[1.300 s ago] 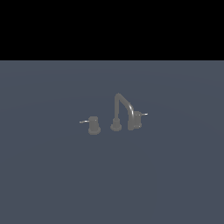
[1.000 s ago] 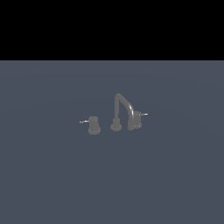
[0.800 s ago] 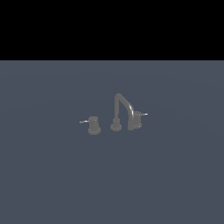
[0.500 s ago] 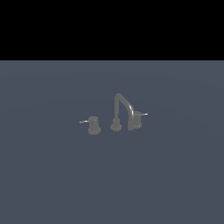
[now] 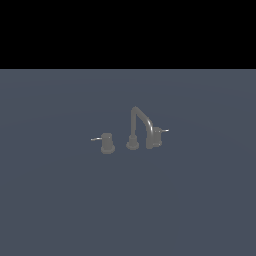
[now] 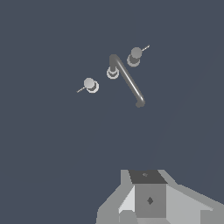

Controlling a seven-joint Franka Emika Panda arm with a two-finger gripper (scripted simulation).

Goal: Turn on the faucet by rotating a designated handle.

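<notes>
No readable text, labels, brands or numbers anywhere. The faucet (image 5: 136, 129) and its handle (image 5: 157, 136) are plain grey, unmarked. The gripper (image 6: 148, 199) body carries only two small dark marks (not characters).

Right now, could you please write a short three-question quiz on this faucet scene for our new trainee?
1. True or false: the gripper touches the small dull-grey faucet.
2. In the exterior view, the stubby grey handle with the thin pale lever sits on which side of the arched gooseneck spout? A) left B) right
3. How many stubby knobs flank the spout?

Key: 1. False: it is apart from the faucet. 2. B. 3. Two, counting the twin knob.
</notes>
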